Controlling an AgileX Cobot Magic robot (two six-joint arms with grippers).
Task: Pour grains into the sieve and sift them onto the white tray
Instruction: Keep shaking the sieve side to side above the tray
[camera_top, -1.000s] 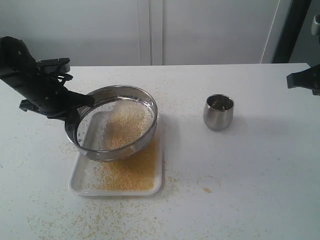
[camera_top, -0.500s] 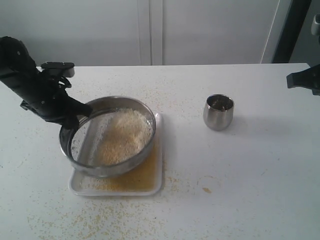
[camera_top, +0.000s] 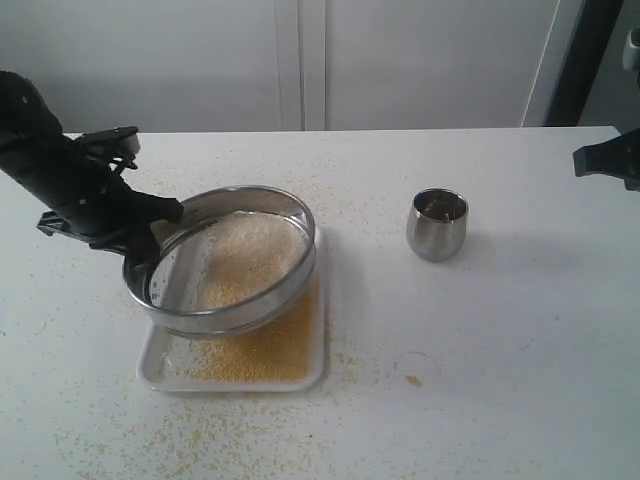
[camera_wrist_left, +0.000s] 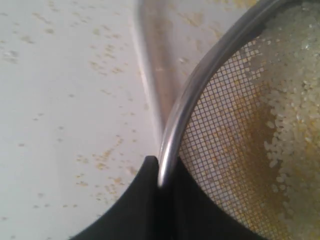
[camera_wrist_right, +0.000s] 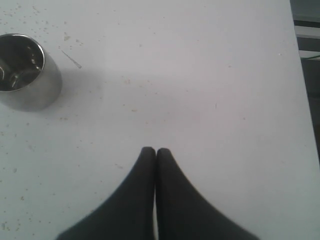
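The sieve (camera_top: 205, 322), a wide steel ring with grey mesh, hangs tilted just above the white tray (camera_top: 160, 372). My left gripper (camera_top: 150, 232) is shut on its left rim (camera_wrist_left: 172, 135), one finger inside and one outside. Pale rice-like grains (camera_top: 245, 258) lie heaped on the mesh (camera_wrist_left: 235, 125). Fine golden grains (camera_top: 265, 350) cover the tray's floor below. My right gripper (camera_wrist_right: 155, 151) is shut and empty, hovering over bare table at the far right. Only part of the right arm (camera_top: 610, 160) shows in the exterior view.
A small rounded steel cup (camera_top: 437, 223) stands upright on the table right of the tray, also in the right wrist view (camera_wrist_right: 22, 70). Spilled golden granules (camera_top: 150, 440) dot the table around the tray. The table's back edge meets a pale wall.
The sieve has been rocking over the tray: its tilt and place shifted left, then back right, and the grains slid across the mesh. The right arm has not moved.
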